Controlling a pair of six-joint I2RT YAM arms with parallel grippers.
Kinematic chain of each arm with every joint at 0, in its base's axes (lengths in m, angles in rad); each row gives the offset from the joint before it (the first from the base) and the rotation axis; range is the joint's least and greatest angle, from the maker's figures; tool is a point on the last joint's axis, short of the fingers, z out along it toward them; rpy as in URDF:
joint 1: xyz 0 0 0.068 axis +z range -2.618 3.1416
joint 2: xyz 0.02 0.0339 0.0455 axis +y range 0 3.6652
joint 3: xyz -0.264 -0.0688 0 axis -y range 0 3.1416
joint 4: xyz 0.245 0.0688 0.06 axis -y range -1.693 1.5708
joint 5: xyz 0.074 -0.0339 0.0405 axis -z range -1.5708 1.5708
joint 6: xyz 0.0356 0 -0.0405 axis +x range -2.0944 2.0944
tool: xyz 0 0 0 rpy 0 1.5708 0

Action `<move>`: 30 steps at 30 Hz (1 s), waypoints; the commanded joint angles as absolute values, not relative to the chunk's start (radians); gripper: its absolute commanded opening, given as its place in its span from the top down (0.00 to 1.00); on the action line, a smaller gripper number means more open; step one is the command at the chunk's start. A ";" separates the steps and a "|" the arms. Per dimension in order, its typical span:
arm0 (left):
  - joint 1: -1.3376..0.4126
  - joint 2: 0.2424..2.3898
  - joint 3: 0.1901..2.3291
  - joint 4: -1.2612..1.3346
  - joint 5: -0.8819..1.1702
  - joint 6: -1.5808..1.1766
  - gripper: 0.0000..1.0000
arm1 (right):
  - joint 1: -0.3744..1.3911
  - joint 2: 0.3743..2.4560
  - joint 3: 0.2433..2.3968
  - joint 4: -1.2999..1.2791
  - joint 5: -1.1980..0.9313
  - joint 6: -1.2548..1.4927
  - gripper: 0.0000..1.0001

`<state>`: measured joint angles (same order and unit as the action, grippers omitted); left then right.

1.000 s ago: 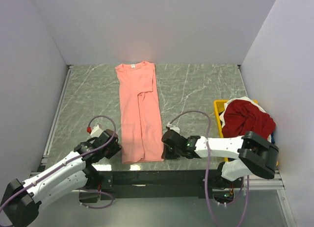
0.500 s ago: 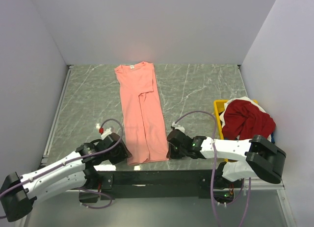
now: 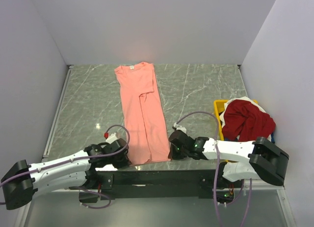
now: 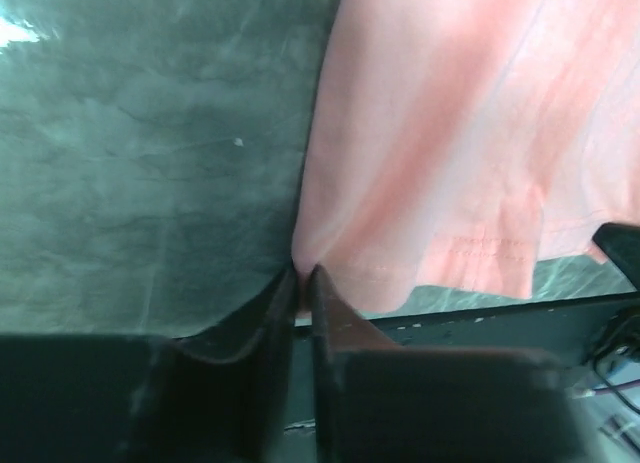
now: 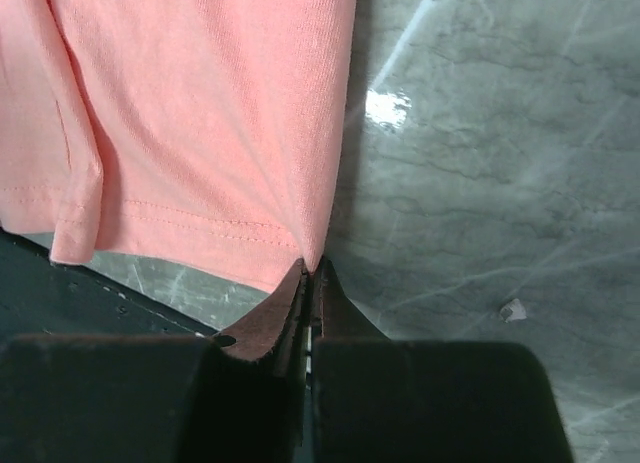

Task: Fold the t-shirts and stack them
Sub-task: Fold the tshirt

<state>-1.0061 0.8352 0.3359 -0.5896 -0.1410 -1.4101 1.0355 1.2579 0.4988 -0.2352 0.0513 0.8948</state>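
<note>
Your pink shirt (image 3: 142, 114) lies as a long narrow strip down the middle of the worktop (image 3: 206, 89), collar at the far end and hem right at the near edge. The left pincer (image 4: 302, 279) is closed on the near-left hem corner and the right pincer (image 5: 311, 273) on the near-right one. In both wrist views the cloth puckers into the fingertips.

Watch how little cloth each one has: only the very tip of a corner, and I'd judge the right bite the thinner of the two. Lift too fast and a corner could slip out, leaving the hem hanging from one side and the fold skewed. The strip has folded-in layers (a loose flap shows along its middle), so you may be holding only some of them, and the rest could sag open on the way toward the collar. Uneven arm heights would twist the strip.

The red shirt (image 3: 248, 120) sits heaped in the yellow bin (image 3: 217, 107) at the right, well apart.
</note>
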 commanded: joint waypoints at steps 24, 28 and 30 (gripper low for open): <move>-1.094 0.700 0.416 -0.778 -0.129 -1.480 0.99 | 1.008 0.921 0.460 -0.426 -0.018 0.873 1.00; -1.097 0.713 0.478 -0.805 -0.144 -1.463 0.99 | 1.011 0.885 0.532 -0.498 -0.015 0.847 1.00; -1.097 0.727 0.508 -0.804 -0.158 -1.447 0.99 | 1.012 0.894 0.558 -0.512 -0.008 0.832 1.00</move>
